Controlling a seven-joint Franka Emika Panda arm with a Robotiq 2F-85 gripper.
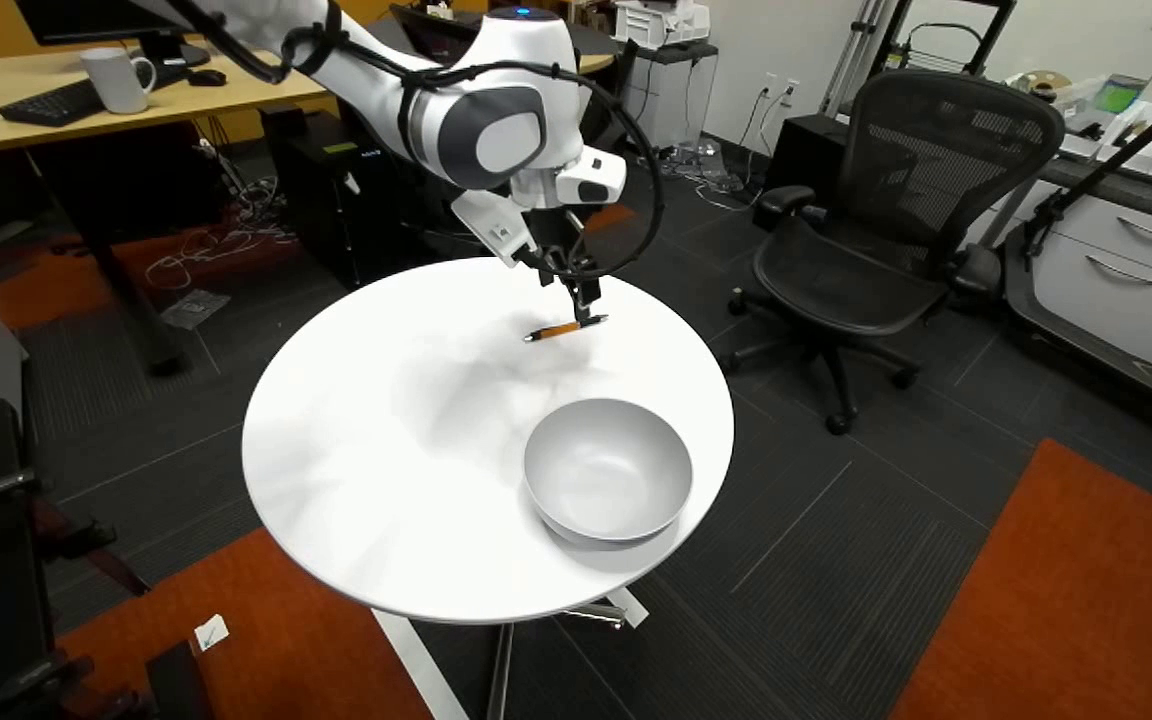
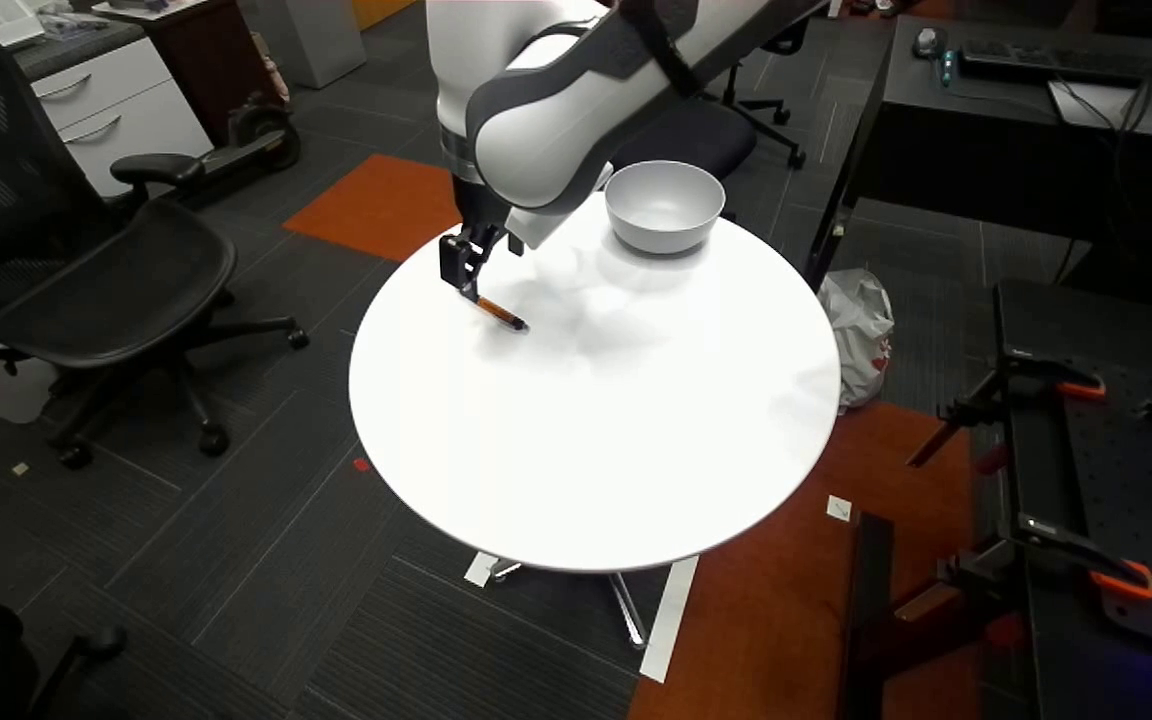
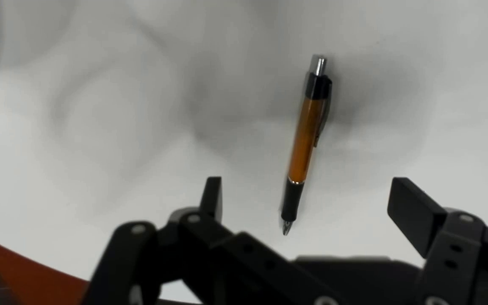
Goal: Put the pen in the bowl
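Note:
The pen, with an orange barrel and black ends, lies on the white round table; it shows in both exterior views (image 1: 558, 330) (image 2: 499, 313) and in the wrist view (image 3: 305, 140). My gripper (image 1: 566, 294) (image 2: 489, 265) is open over the pen, near the table's edge. In the wrist view, the gripper's fingers (image 3: 305, 197) stand wide apart. The pen's black grip and tip show between them, touching neither finger. The silver-grey bowl (image 1: 608, 470) (image 2: 664, 205) stands upright near the table's rim, apart from the gripper; no pen shows inside it. The bowl is out of the wrist view.
The white round table (image 1: 366, 450) (image 2: 616, 450) carries the pen and bowl. A black mesh office chair (image 1: 866, 260) (image 2: 106, 290) stands beside it. A wooden desk (image 1: 16, 75) with a mug stands behind. A dark workbench (image 2: 1056, 430) with clamps stands on the table's other side.

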